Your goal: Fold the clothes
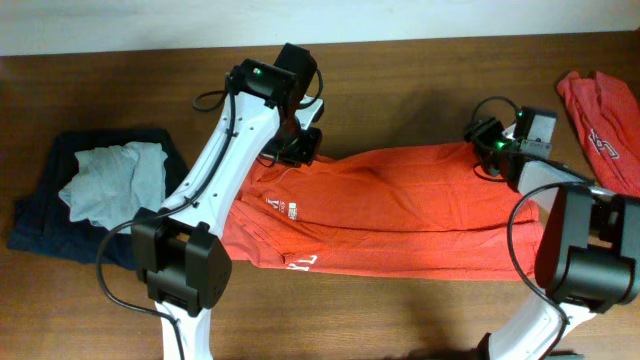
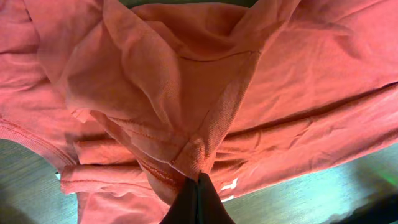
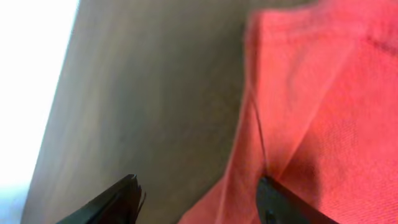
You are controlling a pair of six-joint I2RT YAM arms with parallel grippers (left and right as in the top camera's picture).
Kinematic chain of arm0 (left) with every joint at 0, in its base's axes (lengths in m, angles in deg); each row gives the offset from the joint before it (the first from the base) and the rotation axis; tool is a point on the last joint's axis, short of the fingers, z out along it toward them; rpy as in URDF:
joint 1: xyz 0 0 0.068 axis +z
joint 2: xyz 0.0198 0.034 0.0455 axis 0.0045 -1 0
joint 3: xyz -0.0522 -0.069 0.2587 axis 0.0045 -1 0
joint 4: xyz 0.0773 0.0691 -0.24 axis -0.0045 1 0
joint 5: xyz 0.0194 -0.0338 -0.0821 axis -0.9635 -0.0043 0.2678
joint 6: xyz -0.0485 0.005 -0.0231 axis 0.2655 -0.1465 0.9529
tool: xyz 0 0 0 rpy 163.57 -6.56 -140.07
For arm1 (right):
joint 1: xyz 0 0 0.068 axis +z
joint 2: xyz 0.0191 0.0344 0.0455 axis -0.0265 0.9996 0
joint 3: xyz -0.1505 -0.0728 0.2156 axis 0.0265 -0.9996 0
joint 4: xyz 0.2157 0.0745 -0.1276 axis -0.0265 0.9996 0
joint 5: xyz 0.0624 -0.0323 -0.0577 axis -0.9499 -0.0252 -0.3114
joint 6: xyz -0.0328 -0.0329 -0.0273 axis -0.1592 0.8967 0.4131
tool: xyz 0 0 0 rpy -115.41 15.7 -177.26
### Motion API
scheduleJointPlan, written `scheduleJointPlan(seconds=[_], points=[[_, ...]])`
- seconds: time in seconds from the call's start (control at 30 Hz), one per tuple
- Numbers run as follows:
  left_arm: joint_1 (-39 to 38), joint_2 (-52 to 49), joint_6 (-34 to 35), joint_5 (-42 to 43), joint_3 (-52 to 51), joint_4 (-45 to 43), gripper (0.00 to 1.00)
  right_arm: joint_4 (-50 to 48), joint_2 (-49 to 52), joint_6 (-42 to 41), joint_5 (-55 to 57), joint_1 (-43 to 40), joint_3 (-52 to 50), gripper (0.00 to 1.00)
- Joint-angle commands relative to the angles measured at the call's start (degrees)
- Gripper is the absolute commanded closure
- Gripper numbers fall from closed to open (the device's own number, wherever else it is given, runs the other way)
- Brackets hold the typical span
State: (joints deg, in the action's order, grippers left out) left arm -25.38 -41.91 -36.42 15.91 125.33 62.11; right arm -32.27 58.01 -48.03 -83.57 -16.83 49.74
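An orange-red T-shirt [image 1: 400, 205] with a small white logo lies folded lengthwise across the table's middle. My left gripper [image 1: 297, 147] is shut on a bunched fold of its upper left edge, and the left wrist view shows the cloth [image 2: 186, 93] hanging from the closed fingertips [image 2: 198, 180]. My right gripper [image 1: 490, 150] is open at the shirt's upper right corner. In the right wrist view its fingers [image 3: 198, 190] straddle the cloth's edge [image 3: 311, 93], one finger over bare wood, the other on the cloth. A second orange-red shirt [image 1: 603, 112] lies crumpled at the far right.
A dark navy garment [image 1: 60, 215] with a light grey-blue one [image 1: 115, 180] on top lies at the left. The table's far edge meets a white wall [image 1: 100, 25] at the top.
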Motion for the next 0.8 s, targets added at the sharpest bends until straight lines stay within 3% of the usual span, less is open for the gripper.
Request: scheduleJointPlan(seconds=[0.0, 0.07, 0.2, 0.33, 0.77], points=[[-0.5, 0.4, 0.2, -0.2, 0.2, -0.1, 0.99, 0.0, 2.7, -3.5, 3.1, 0.4, 0.7, 0.40], [-0.7, 0.4, 0.2, -0.2, 0.2, -0.1, 0.99, 0.0, 3.6, -4.7, 4.0, 0.4, 0.7, 0.44], [-0.7, 0.4, 0.4, -0.2, 0.2, -0.1, 0.99, -0.3, 4.7, -4.7, 5.0, 0.4, 0.7, 0.64], [-0.8, 0.4, 0.6, -0.2, 0.2, -0.1, 0.99, 0.1, 5.7, -4.7, 5.1, 0.4, 0.7, 0.77], [-0.8, 0.4, 1.0, 0.2, 0.2, -0.2, 0.99, 5.4, 5.8, -4.5, 8.3, 0.4, 0.7, 0.96]])
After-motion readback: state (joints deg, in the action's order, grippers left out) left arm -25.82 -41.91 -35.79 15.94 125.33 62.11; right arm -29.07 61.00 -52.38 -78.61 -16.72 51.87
